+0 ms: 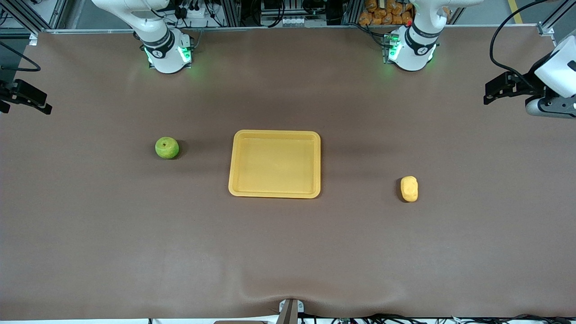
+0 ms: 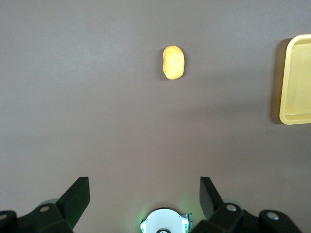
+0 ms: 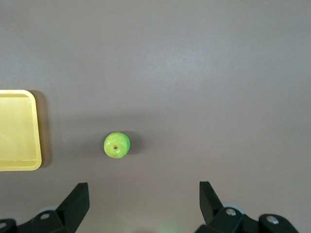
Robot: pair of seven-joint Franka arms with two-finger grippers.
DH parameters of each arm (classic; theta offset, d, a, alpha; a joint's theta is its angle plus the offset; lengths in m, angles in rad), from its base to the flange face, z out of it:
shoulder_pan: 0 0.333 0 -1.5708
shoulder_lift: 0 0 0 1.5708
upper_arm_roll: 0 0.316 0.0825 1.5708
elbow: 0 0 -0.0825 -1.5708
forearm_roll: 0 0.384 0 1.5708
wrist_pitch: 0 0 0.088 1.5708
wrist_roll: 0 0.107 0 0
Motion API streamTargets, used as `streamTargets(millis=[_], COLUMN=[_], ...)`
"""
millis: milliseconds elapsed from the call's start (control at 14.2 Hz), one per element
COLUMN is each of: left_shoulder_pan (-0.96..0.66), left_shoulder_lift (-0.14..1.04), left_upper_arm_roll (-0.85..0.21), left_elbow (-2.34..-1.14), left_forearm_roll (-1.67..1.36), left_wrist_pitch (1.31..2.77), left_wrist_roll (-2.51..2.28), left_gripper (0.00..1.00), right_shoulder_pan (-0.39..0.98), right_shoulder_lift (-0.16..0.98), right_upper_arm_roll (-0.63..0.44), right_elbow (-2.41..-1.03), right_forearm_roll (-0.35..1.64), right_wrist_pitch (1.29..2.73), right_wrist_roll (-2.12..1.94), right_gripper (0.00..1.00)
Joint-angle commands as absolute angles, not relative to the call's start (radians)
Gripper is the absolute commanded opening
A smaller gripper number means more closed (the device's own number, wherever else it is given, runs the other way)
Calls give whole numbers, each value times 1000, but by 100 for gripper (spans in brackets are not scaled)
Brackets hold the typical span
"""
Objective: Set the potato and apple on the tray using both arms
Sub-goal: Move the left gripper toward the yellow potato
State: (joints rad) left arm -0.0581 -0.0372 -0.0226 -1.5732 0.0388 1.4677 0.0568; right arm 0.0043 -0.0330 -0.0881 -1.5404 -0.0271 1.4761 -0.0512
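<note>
Potato (image 1: 409, 188) lies toward the left arm's end of the table, long axis pointing roughly toward the front camera; apple (image 1: 167, 147) sits toward the right arm's end, with the empty tray (image 1: 275, 134) between them. You have left gripper (image 2: 145, 191) and right gripper (image 3: 144, 194) raised, jaws wide apart, holding nothing.

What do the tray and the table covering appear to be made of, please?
The tray looks like moulded plastic: uniform yellow-orange, rounded corners, a soft sheen on its floor. The table covering seems a matte brown mat, perhaps rubber or vinyl; it lies flat at the edge nearest the front camera.
</note>
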Motion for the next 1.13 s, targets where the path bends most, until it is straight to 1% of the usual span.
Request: streamTargets(millis=[0, 493, 775, 915, 1056], left_shoulder_pan=[-58, -57, -37, -35, -31], left_shoulder_lift=[-38, -25, 32, 55, 58], left_upper_arm_roll=[-26, -31, -25, -25, -26], left_elbow=[-1565, -1578, -1606, -1666, -1754], left_forearm_roll=[37, 40, 29, 32, 29], left_wrist_pitch=[1450, 1445, 1450, 1504, 1638], left_wrist_roll=[55, 51, 29, 29, 29], left_gripper=[100, 100, 100, 100, 100], right_shoulder_pan=[-3, -3, -9, -8, -5], right_shoulder_lift=[-23, -23, -20, -17, -17], right_upper_arm_roll=[-86, -86, -86, -86, -86], right_elbow=[-1517, -1516, -1516, -1514, -1514], right_forearm_roll=[-34, -34, -35, -34, -32], right_wrist_pitch=[1466, 1466, 1468, 1470, 1468], right_wrist_roll=[-61, -61, -61, -61, -61], right_gripper=[100, 100, 100, 100, 100])
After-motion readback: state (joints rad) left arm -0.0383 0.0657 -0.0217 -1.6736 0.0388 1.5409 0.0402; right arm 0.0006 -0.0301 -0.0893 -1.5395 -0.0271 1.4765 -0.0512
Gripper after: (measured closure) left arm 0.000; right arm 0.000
